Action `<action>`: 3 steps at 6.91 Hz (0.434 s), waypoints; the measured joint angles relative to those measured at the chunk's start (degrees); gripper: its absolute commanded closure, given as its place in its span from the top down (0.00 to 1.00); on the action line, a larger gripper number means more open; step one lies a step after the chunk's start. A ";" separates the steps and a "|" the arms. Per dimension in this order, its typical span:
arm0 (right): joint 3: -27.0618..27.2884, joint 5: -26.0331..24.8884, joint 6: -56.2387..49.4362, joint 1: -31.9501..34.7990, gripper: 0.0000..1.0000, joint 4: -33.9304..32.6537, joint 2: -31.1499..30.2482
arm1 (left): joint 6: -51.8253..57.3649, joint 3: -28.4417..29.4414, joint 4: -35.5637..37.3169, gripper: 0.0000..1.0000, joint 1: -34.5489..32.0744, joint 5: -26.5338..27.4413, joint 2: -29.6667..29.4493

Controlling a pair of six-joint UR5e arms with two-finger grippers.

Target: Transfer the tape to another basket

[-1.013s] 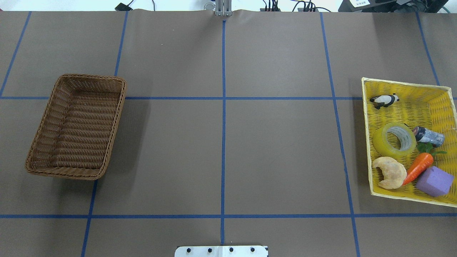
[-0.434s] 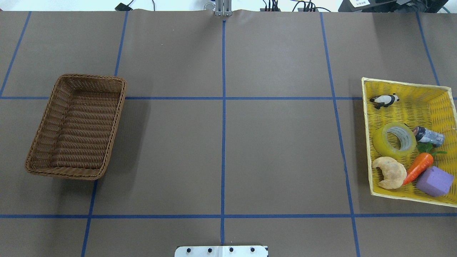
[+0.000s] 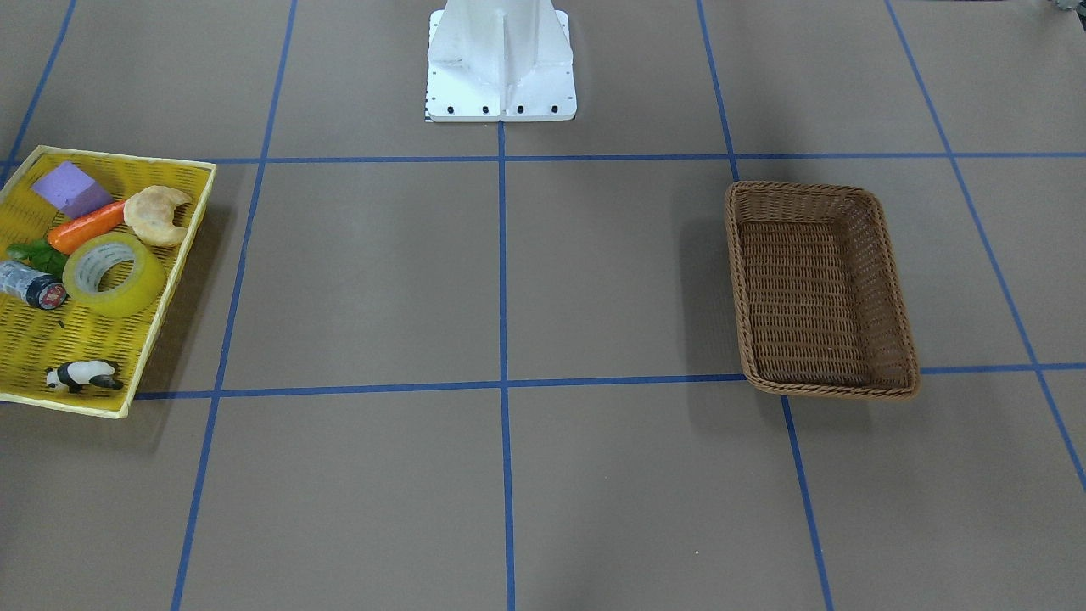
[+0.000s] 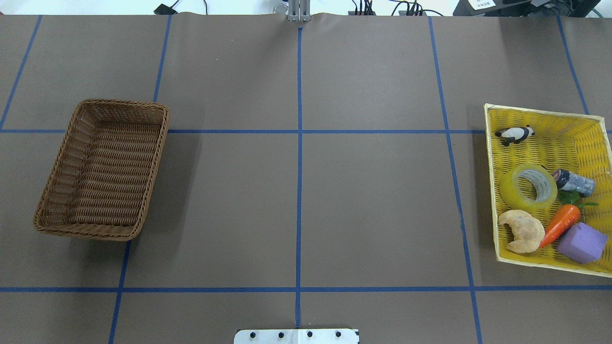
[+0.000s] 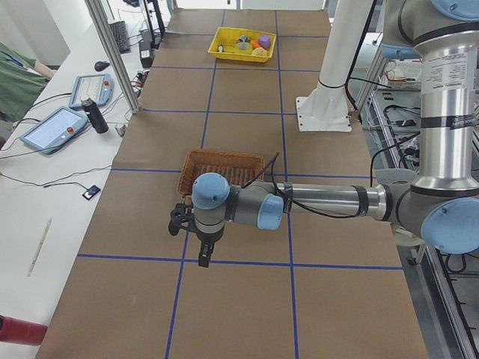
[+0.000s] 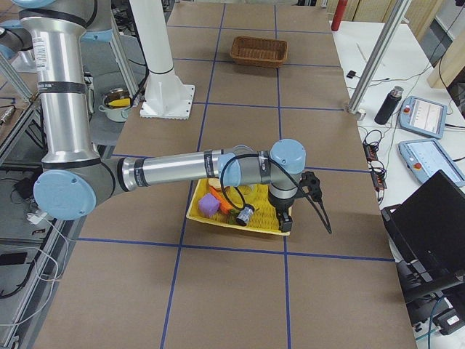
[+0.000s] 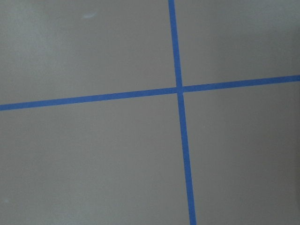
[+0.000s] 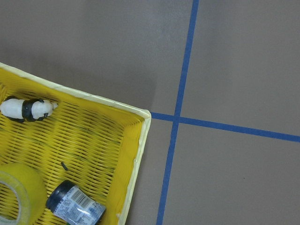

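Observation:
The tape [image 4: 510, 191], a yellow-green roll, lies in the yellow mesh tray [image 4: 540, 138] at the table's right. It also shows in the front view [image 3: 136, 288] and at the bottom left of the right wrist view [image 8: 18, 194]. The brown wicker basket [image 4: 154, 157] stands empty at the left, also seen in the front view [image 3: 736, 280]. My right gripper [image 6: 285, 220] hangs above the tray's outer end. My left gripper [image 5: 202, 254] hangs over bare table beside the basket [image 5: 224, 158]. I cannot tell whether either is open or shut.
The tray also holds a panda figure [image 4: 515, 134], a dark cylinder [image 4: 573, 182], a carrot [image 4: 559, 224], a croissant [image 4: 522, 231] and a purple block [image 4: 581, 242]. The robot's white base [image 3: 501, 59] stands at mid table edge. Tablets [image 5: 56, 127] lie on the side bench.

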 measured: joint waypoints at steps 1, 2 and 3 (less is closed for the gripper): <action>1.22 -1.21 0.07 -0.98 1.00 0.15 0.91 | -0.21 0.13 -1.68 0.98 0.11 -0.02 -0.09; 1.71 -0.78 0.15 -1.81 1.00 1.09 0.76 | -0.33 0.28 -2.33 0.98 0.32 0.20 -0.37; 1.78 0.51 0.20 -2.74 1.00 3.55 0.27 | -0.32 0.48 -2.47 0.98 0.74 0.44 -0.73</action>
